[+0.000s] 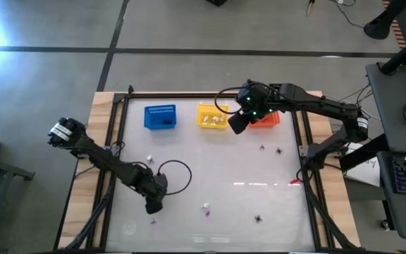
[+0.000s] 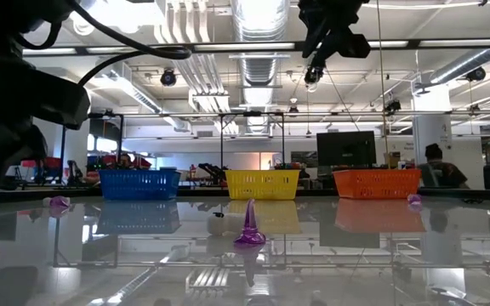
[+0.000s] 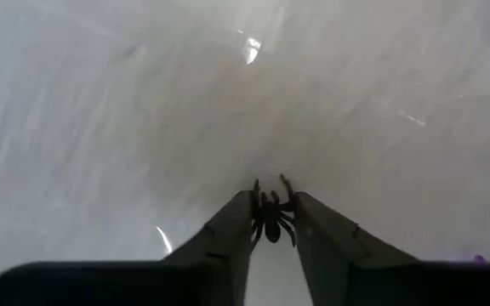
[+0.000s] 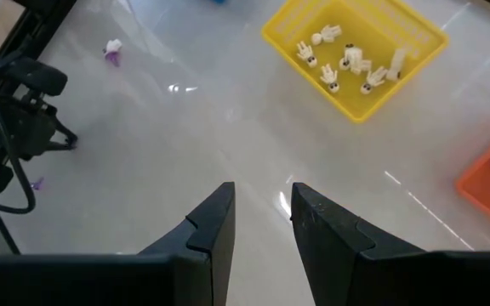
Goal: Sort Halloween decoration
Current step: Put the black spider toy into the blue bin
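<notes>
Left gripper (image 3: pixel 270 208) low on table, pinching black spider (image 3: pixel 270 223) | right gripper (image 4: pixel 262 200) raised between baskets, slightly parted, empty

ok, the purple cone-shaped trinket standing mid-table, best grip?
Take the purple cone trinket low on its body, just above the flared base, coming straight down with a finger on each side. It stands upright and its tip tapers thin, so a higher pinch would likely slip.

open pincer (image 4: pixel 262 208), yellow basket (image 4: pixel 283 44), white trinkets (image 4: pixel 347 64)
</notes>
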